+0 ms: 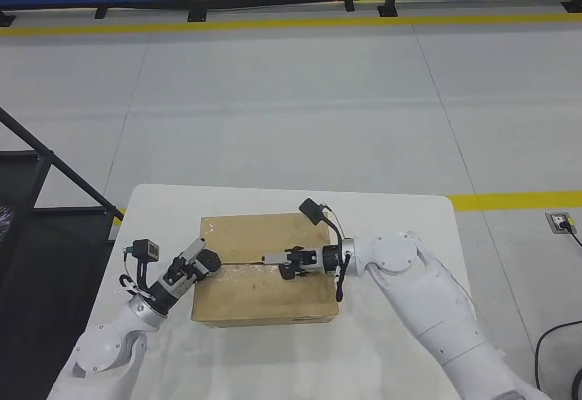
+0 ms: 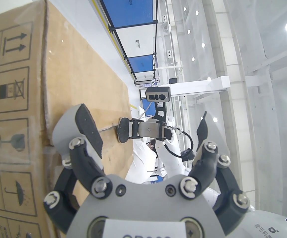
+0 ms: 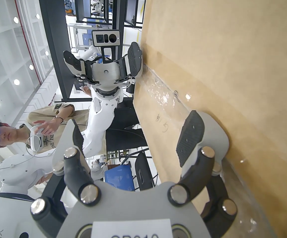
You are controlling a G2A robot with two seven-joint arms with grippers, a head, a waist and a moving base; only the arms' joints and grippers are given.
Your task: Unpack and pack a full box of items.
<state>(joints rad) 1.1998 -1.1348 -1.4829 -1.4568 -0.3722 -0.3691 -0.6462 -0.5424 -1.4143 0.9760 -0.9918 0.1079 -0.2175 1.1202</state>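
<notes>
Top view looks down on the box (image 1: pixel 251 290); both wrist views skim close along its top, facing each other

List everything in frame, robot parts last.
box: 1, brown cardboard, middle of the table, flaps closed
tape: 1 strip, clear, along the box's top seam
table: 1, white, under the box
floor lines: 2, yellow, on the floor beyond the table
floor socket: 1, grey, with a black cable, beside the table
left gripper: 1, grey and black, open, at one end of the seam
right gripper: 1, grey and black, open, on the box top along the seam, facing the left one
</notes>
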